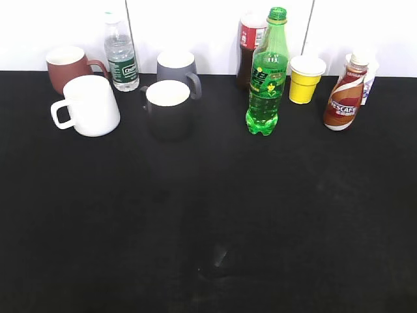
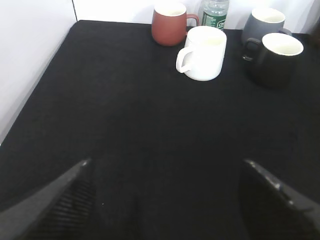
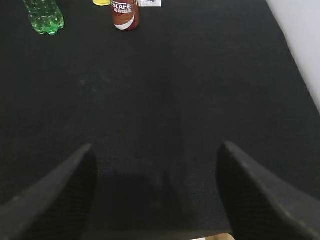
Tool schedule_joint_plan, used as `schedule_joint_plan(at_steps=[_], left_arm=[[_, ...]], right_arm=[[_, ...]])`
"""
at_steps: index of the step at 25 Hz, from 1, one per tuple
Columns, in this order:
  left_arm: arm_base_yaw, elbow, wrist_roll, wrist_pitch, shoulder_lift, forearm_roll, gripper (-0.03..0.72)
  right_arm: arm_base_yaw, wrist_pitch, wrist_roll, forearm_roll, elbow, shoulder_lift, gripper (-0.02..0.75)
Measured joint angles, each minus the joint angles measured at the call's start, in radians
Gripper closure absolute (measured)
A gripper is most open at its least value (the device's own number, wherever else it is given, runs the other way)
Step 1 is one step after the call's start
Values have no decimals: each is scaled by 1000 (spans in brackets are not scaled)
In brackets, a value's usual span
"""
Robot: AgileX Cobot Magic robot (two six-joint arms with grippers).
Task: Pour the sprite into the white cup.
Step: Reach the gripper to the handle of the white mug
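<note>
The sprite point(image 1: 267, 75), a tall green bottle with a green cap, stands upright at the back centre-right; its base shows in the right wrist view point(image 3: 44, 17) at top left. The white cup point(image 1: 88, 105), a wide white mug with its handle to the left, stands at the back left and shows in the left wrist view point(image 2: 204, 52). My left gripper point(image 2: 165, 172) is open and empty, high over the mat, well short of the cup. My right gripper point(image 3: 156, 160) is open and empty near the table's front edge. Neither gripper shows in the exterior view.
Around the cup stand a brown-red mug point(image 1: 68, 67), a small water bottle point(image 1: 121, 55), a grey mug point(image 1: 176, 67) and a dark mug with white inside point(image 1: 168, 107). Behind the sprite is a dark drink bottle point(image 1: 248, 49); right of it are a yellow cup point(image 1: 305, 78) and a Nescafe bottle point(image 1: 344, 98).
</note>
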Motion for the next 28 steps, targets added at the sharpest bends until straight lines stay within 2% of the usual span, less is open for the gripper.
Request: schedule_joint_plan(at_steps=[7, 9, 12, 17, 22, 24, 28], left_arm=[[0, 0, 0, 0, 0, 0, -6], [0, -18, 0, -56, 4, 6, 34], [0, -17, 0, -432, 151, 23, 60], [0, 3, 0, -1143, 790, 34, 81], [-14, 3, 0, -1608, 1428, 58, 103], [-15, 3, 0, -1773, 1620, 111, 103], [-17, -5, 0, -2010, 1887, 115, 104]], right_arm=[[0, 0, 0, 0, 0, 0, 181], [0, 0, 0, 0, 0, 0, 181], [0, 0, 0, 0, 0, 0, 181], [0, 0, 0, 0, 0, -2, 181], [0, 0, 0, 0, 0, -3, 181], [0, 0, 0, 0, 0, -3, 181], [0, 0, 0, 0, 0, -3, 181]])
